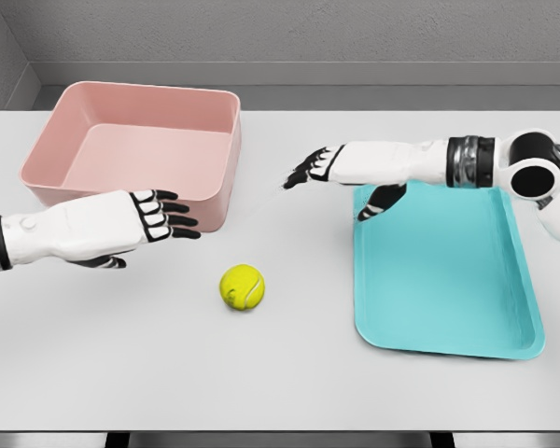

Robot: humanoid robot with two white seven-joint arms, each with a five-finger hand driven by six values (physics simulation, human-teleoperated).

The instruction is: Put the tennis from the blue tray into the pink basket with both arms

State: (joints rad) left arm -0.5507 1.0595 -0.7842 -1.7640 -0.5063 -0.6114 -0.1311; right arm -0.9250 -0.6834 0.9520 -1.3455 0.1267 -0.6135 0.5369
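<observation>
Nearest, tennis ball [242,287] on bare worktop [121,373], off the blue tray [448,280] and well clear of both edges, with open room all round for a two-sided scoop. Just beyond, left hand [145,222] spread, holding nothing, palm toward the ball. Farther right, right hand [341,168] spread and empty above the tray's far-left corner. Farthest, pink basket [140,149], open-topped, behind the left hand.
</observation>
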